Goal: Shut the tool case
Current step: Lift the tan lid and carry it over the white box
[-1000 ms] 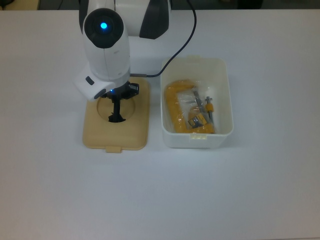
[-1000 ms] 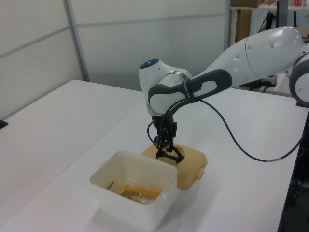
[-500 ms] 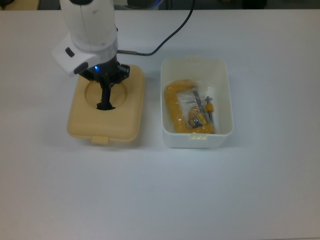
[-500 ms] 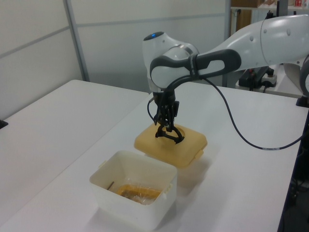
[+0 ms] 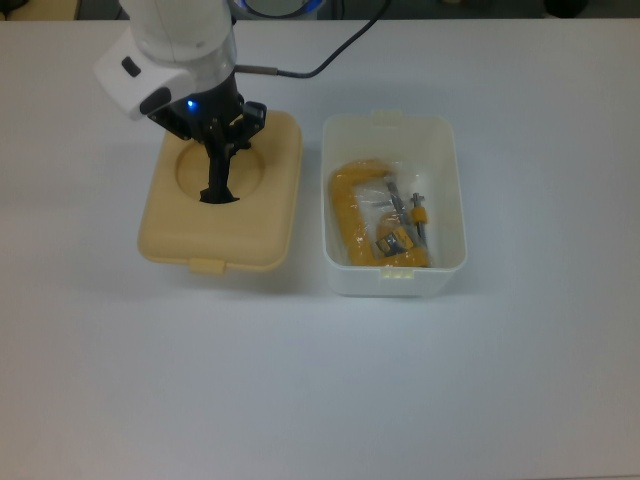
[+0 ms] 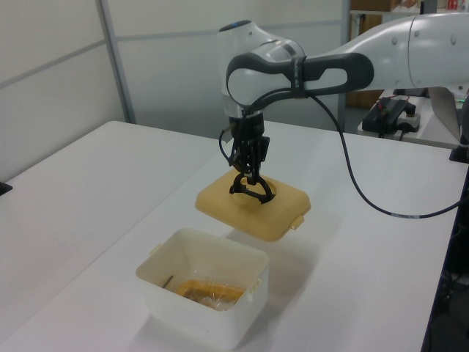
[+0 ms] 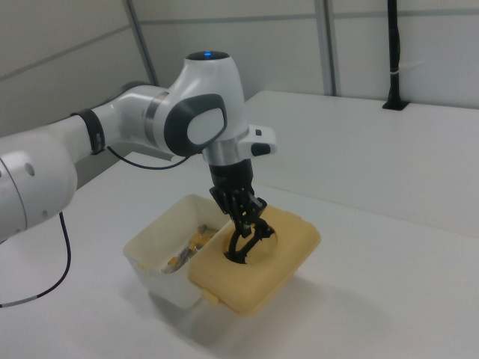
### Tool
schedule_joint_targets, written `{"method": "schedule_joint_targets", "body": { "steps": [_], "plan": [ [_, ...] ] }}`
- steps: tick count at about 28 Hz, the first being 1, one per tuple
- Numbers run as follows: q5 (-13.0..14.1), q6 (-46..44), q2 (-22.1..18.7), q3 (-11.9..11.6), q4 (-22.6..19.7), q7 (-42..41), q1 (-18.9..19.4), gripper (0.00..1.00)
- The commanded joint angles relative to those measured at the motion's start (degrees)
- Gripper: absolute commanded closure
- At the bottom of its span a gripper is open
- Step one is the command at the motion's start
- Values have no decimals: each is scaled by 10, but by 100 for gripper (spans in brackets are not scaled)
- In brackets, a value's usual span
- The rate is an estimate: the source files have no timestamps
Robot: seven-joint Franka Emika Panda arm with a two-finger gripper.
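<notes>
The top view looks straight down on my gripper, the lid under it and the tub beside it. The left view looks down at a slant on the table, tub nearest, gripper behind. The right view faces back from the opposite side, closer, lid before tub. All three share gripper, lid and tub.

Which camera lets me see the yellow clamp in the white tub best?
The top view: it looks straight down on the yellow clamp in the tub. The left view shows only a yellow sliver over the wall; the right view shows small bits.
</notes>
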Motion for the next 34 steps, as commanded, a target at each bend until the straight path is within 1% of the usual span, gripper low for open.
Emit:
{"method": "schedule_joint_targets", "body": {
  "steps": [1,3,12,19,24,29,34],
  "plan": [
    [24,-35,-15,1,15,3,5,100],
    [28,-41,-18,2,16,4,7,100],
    [27,-41,-17,2,15,50,58,100],
    [23,-39,-17,2,16,86,97,100],
    [17,-32,-10,2,16,112,131,100],
    [13,-25,-8,1,16,130,156,100],
    [12,-20,-5,2,16,140,166,100]
  ]
}}
